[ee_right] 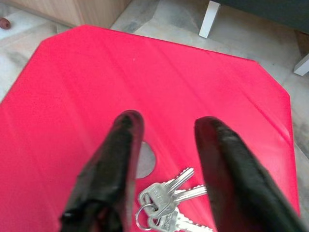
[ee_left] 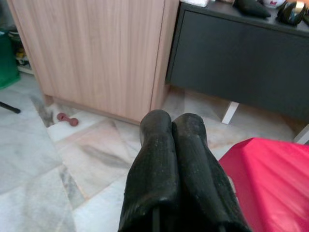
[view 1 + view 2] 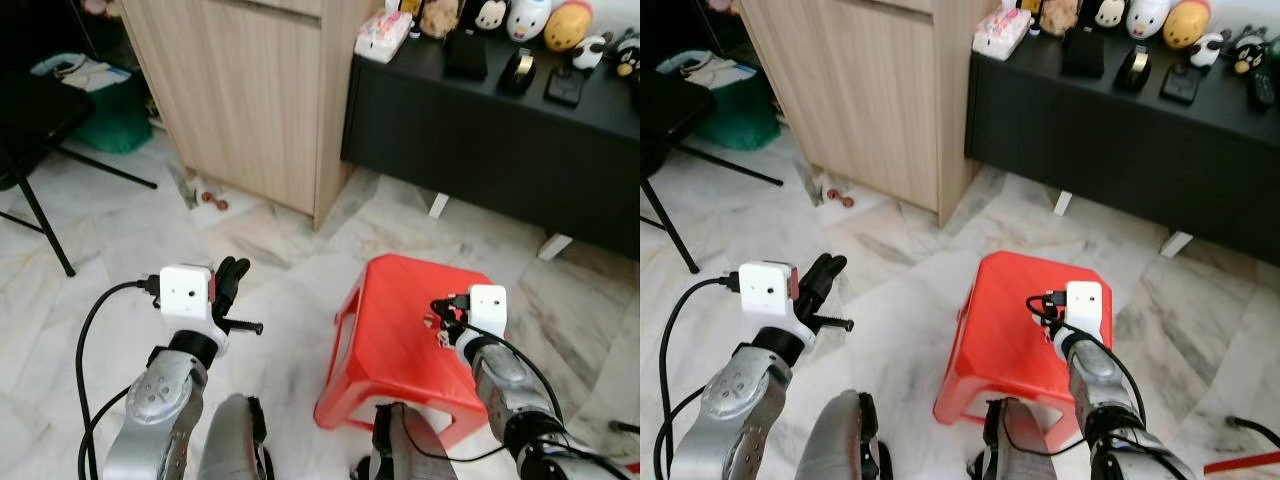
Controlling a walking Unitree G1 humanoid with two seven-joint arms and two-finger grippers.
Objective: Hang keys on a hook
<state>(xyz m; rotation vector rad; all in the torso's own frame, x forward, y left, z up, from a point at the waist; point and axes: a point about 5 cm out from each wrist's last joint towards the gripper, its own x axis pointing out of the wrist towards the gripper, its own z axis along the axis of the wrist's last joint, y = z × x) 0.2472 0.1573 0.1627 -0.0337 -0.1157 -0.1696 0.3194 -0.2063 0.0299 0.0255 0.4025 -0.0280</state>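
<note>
Keys lie on the red stool under the right hand

Silver keys (image 1: 166, 205) on a small metal ring rest on the flat top of a red plastic stool (image 1: 159, 77), beside the round hole in its middle. In the right wrist view, the right hand (image 1: 164, 133) hovers just above them, its two black fingers spread apart with the keys showing between them.

In the left eye view, the stool stands on the pale marble floor (image 3: 280, 240) before a light wooden cabinet (image 3: 240, 90) and a black counter (image 3: 500, 130) carrying plush toys.

In the left wrist view, the left hand (image 2: 174, 130) has its fingers pressed together, holding nothing.
</note>
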